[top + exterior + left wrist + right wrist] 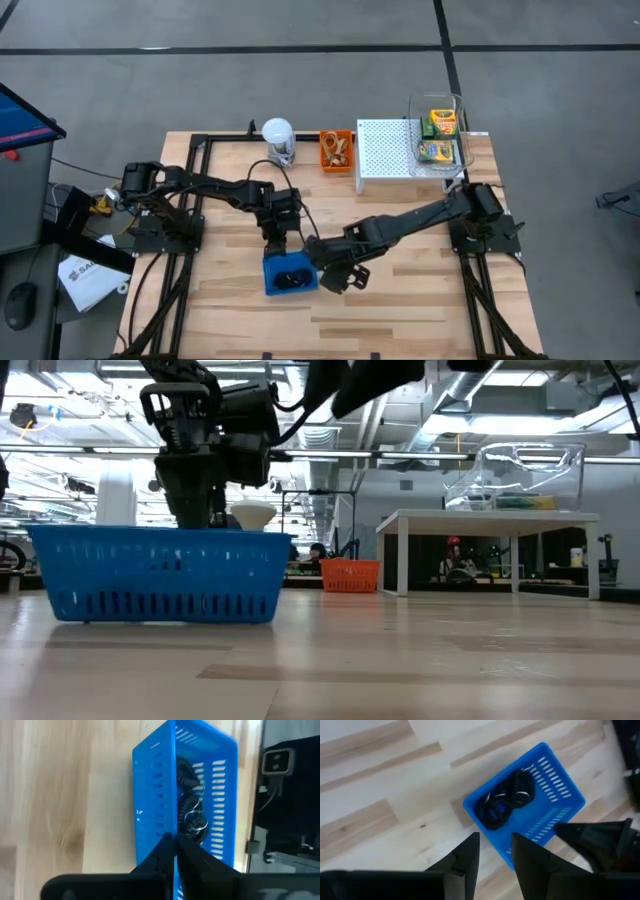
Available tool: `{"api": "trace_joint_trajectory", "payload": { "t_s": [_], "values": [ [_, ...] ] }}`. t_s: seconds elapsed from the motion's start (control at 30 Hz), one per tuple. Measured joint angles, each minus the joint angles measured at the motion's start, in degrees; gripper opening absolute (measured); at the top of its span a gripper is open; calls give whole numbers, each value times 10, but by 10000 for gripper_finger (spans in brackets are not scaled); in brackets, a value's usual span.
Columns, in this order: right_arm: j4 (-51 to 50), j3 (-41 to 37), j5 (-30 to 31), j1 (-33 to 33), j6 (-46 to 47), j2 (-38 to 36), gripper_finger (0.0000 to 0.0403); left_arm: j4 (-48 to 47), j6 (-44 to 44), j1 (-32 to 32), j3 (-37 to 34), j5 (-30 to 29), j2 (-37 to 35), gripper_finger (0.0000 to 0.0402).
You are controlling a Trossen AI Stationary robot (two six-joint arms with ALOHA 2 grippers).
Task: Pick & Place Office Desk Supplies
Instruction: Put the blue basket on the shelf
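Inside blue basket: black coiled cords, heaped together.
Basket: on tabletop, near the front.
Left pincer: clamped shut on the basket's wall.
Right pincer: part open above the basket, holding nothing.
Crayon boxes: in clear bin on white shelf.
Orange bin: rubber bands, beside jar.
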Motion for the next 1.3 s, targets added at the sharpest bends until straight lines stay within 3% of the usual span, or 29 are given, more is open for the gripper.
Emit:
{"api": "trace_joint_trajectory", "payload": {
  "t_s": [0.13, 0.3, 0.63, 0.87, 1.07, 1.3],
  "values": [
    [10, 0, -3, -11, 18, 12, 107, 30, -16, 3, 0, 2, 0, 1],
    [1, 0, -4, -32, 124, 9, 107, 76, -45, 5, 0, -7, 0, 23],
    [11, 0, -33, -54, 170, 10, 107, 115, -55, 9, 0, -18, 0, 131],
    [14, 0, -33, -60, 178, 10, 107, 125, -26, 30, 0, -94, -20, 190],
    [56, 0, -41, -76, 237, 10, 107, 46, 10, 67, 0, -133, -78, 197],
    [86, -1, -90, -82, 279, 22, 107, -78, 46, 83, -17, -160, -167, 183]
  ]
}}
